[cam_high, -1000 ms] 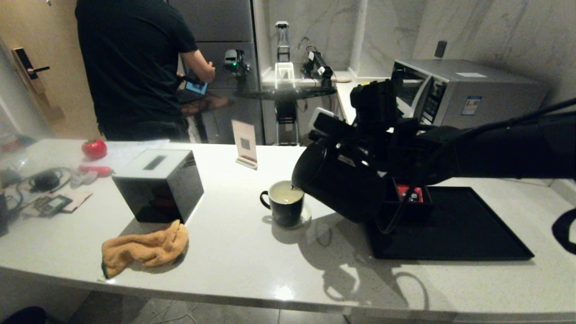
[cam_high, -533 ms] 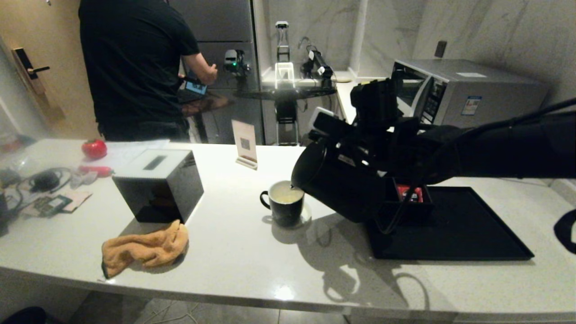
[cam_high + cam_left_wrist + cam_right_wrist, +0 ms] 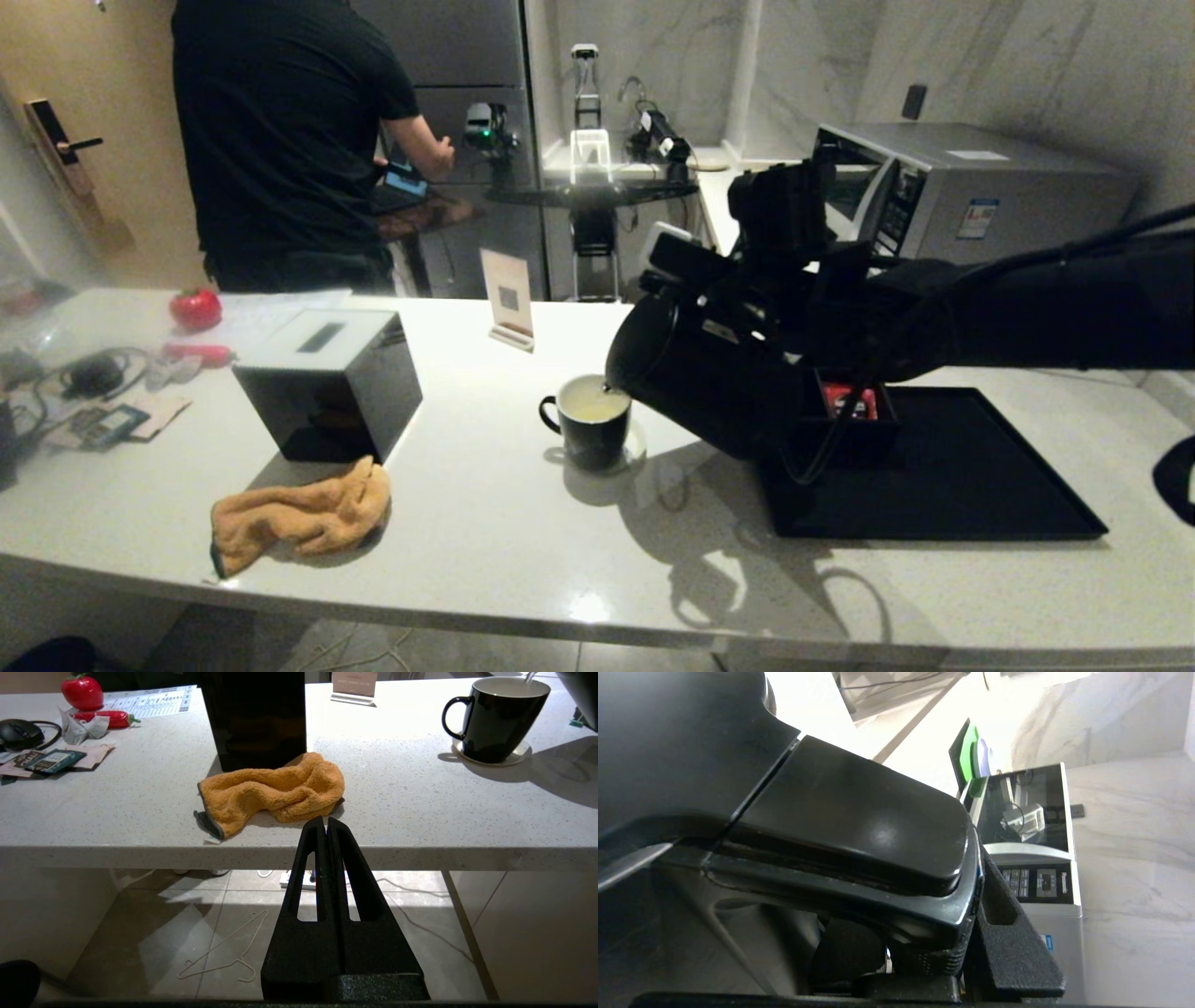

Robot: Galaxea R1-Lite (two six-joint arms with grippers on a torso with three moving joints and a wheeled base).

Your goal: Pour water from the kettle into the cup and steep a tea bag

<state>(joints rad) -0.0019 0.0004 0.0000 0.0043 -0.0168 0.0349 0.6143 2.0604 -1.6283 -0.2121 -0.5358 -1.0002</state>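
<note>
Spans the whole near scene: white speckled tabletop (image 3: 523,551), with a black tray (image 3: 943,485) on its right half. Tilts steeply to the left above the tray's left edge: the kettle (image 3: 700,373), spout just over the cup's right rim, handle clamped in the right claw (image 3: 794,280), closed on it. Hangs out past the tabletop's near edge: the left claw (image 3: 326,823), pressed shut and holding nothing. Lies near left, beside a black box (image 3: 327,383): an orange cloth (image 3: 299,513). Sits at centre on a pale coaster: the cup (image 3: 590,425), handle to the left, already holding pale yellowish water (image 3: 595,403) fairly high up.

Looks well advanced on the pour; leaves setting the kettle down and the whole steeping step. Shows red tea bag packets in a small black box on the tray. Barely shows the stream, a thin line at the cup's rim in the left wrist view. Hides the claw's tips behind kettle and arm.
</note>
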